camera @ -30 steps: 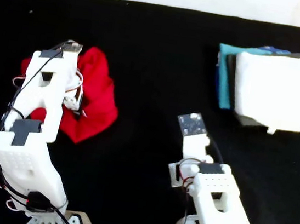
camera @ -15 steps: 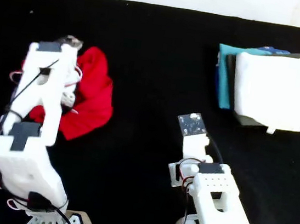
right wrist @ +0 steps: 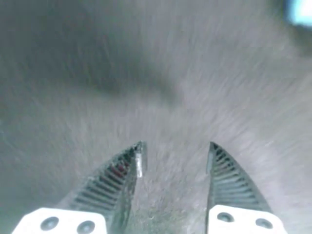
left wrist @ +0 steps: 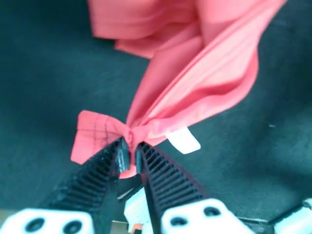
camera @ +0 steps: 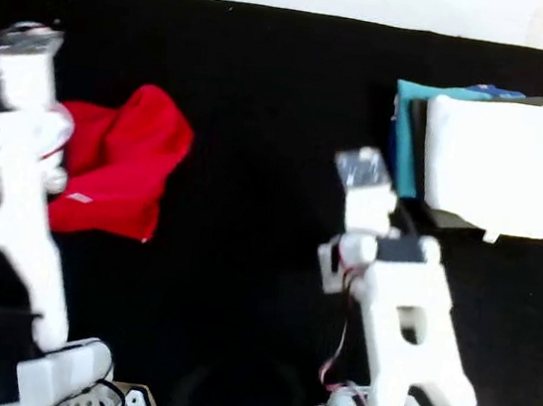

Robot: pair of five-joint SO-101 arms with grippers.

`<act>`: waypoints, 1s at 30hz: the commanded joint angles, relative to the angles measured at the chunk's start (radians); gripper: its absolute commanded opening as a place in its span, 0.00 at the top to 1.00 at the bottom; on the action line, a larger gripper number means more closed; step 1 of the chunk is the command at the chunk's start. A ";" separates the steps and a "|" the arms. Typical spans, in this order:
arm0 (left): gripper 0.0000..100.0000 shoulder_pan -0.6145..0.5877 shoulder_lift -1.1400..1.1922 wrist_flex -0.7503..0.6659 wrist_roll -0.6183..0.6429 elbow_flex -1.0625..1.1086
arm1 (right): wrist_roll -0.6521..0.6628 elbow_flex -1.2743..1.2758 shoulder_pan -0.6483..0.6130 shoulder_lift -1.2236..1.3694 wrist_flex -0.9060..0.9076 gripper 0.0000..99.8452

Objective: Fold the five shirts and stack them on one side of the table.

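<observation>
A crumpled red shirt (camera: 114,170) lies on the black table at the left. My left gripper (left wrist: 128,146) is shut on a bunched edge of the red shirt (left wrist: 195,92), with the cloth trailing away from its tips; a white label shows near the pinch. The left arm (camera: 4,198) stands over the shirt's left end. At the back right sits a stack of folded shirts (camera: 487,161), white on top with teal, blue and dark ones under it. My right gripper (right wrist: 175,148) is open over bare black cloth; its arm (camera: 387,278) stands just left of the stack.
The black cloth (camera: 273,113) covers the table, with free room in the middle between the red shirt and the stack. A pale wall runs along the far edge.
The left arm has swung left and risen, lifting an edge of the red shirt with it. The right arm has risen and moved farther from its base, toward the stack.
</observation>
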 commanded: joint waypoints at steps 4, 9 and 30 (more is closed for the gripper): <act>0.99 -0.289 -0.117 0.008 -0.167 0.147 | 0.008 -0.590 -0.125 0.338 0.119 0.79; 0.99 -0.390 -0.117 -0.063 -0.186 0.242 | 0.005 -0.977 -0.291 0.653 0.140 0.79; 0.99 -0.430 -0.125 -0.112 -0.186 0.286 | -0.204 -1.928 -0.734 1.555 0.151 0.54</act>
